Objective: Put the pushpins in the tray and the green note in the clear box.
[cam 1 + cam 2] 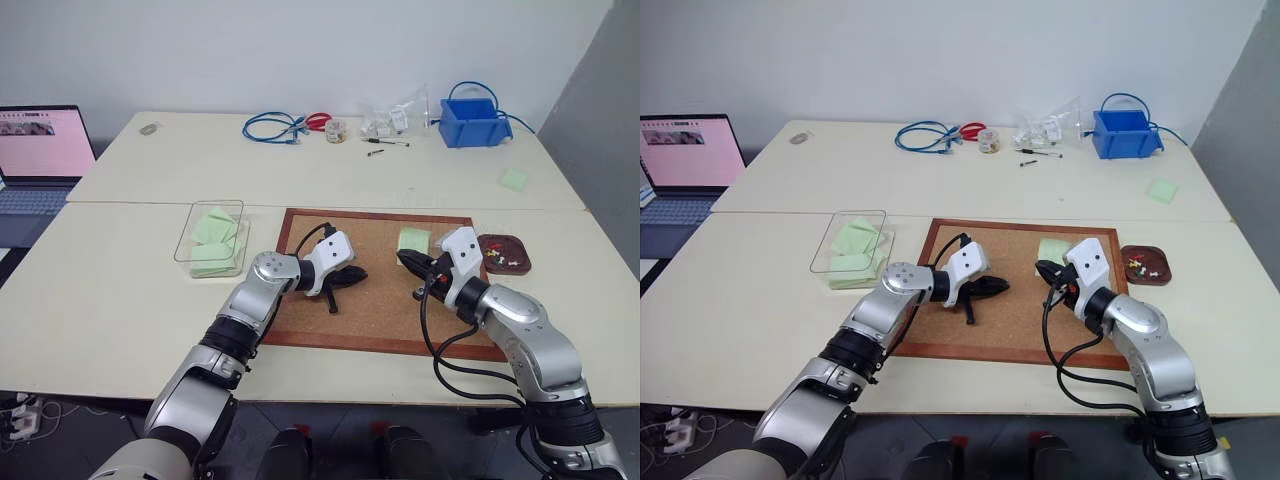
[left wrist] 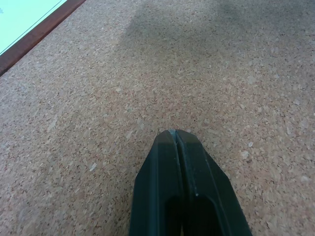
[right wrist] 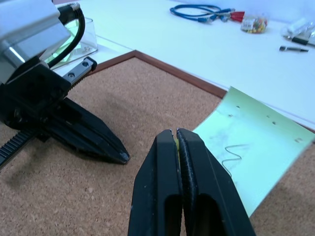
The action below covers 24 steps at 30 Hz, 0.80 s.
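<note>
Left eye view: cork board (image 1: pixel 375 290) lay at the table (image 1: pixel 120 290) front edge, mid. Left claw (image 1: pixel 345 280) rested on the cork w/ fingers pressed together, holding nothing. Right claw (image 1: pixel 408 262) was pinched tight on a yellow pushpin by the near edge of the green note (image 1: pixel 414 240), which sat by the board's far right corner. Tray (image 1: pixel 504 253) was on the table just off the board's right edge, w/ pushpins (image 1: pixel 497 257) in it, red and whitish. Clear box (image 1: pixel 210 238) stood off the board's left edge, w/ other green notes inside. Blue bin (image 1: pixel 468 122) at the far right of the table; laptop (image 1: pixel 40 160) off the left edge.

Left wrist view: black fingers (image 2: pixel 165 187) were closed flat against each other over bare cork, nothing between.

Right wrist view: fingers (image 3: pixel 165 187) clamped a yellow pushpin in front of the note; paper bent upward, w/ pinholes and a scribble. Left claw sat opposite on the cork.
</note>
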Each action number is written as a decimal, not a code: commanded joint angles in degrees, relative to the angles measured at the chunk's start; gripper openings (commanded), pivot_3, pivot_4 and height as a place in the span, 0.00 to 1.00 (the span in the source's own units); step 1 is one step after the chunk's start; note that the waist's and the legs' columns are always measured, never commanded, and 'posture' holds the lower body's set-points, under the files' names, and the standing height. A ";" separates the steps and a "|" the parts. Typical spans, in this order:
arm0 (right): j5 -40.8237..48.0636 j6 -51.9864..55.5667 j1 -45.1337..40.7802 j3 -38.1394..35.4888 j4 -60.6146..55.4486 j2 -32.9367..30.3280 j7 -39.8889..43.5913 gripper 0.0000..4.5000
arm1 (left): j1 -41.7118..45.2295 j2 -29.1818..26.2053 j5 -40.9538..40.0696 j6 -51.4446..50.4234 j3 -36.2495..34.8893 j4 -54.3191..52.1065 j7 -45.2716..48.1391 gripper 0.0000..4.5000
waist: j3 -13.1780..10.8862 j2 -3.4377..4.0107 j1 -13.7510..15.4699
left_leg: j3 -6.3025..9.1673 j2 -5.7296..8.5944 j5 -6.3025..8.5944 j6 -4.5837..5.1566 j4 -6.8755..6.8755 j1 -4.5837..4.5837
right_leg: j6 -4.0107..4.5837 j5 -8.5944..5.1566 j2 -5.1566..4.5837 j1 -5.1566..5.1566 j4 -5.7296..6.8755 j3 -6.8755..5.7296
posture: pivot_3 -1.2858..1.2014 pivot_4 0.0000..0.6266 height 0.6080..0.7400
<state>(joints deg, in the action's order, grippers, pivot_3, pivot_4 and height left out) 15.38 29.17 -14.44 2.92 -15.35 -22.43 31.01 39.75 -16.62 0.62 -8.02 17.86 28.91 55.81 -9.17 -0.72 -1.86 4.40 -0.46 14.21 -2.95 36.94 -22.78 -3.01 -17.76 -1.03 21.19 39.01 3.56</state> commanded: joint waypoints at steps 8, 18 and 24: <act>4.76 4.95 -1.82 -3.77 -3.47 -2.51 1.87 0.00 | -0.15 0.13 1.01 5.40 0.21 1.83 -0.54 0.00 | -0.01 0.00 0.03 | 0.00 0.00 0.00 0.00 0.01 0.00 | 0.00 0.00 0.00 0.00 0.00 0.00 | 0.52 0.24 1.00; 11.49 13.07 -4.46 -6.34 -7.95 -7.46 4.54 0.00 | 9.61 -3.12 3.51 32.18 -0.15 6.54 1.73 0.38 | -0.26 -0.09 0.15 | 0.01 0.00 0.00 -0.01 -0.02 -0.21 | 0.01 0.01 0.00 0.22 -0.01 -0.02 | 0.52 0.24 1.00; 14.90 16.92 -7.48 -5.97 -9.33 -8.62 5.18 0.00 | 18.96 -3.43 13.06 58.37 2.32 19.92 -7.80 0.66 | -0.32 -0.17 0.11 | -0.03 0.03 0.00 0.00 0.00 -0.22 | 0.01 0.01 -0.03 0.22 -0.03 0.02 | 0.52 0.24 1.00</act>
<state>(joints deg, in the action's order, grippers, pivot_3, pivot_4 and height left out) 28.81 45.83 -20.94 -2.16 -22.59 -30.37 35.35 56.36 -20.05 11.46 43.70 19.71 45.89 51.22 -9.48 -0.89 -1.75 4.36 -0.42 14.21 -2.95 36.93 -23.00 -3.01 -17.76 -1.06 21.41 38.98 3.58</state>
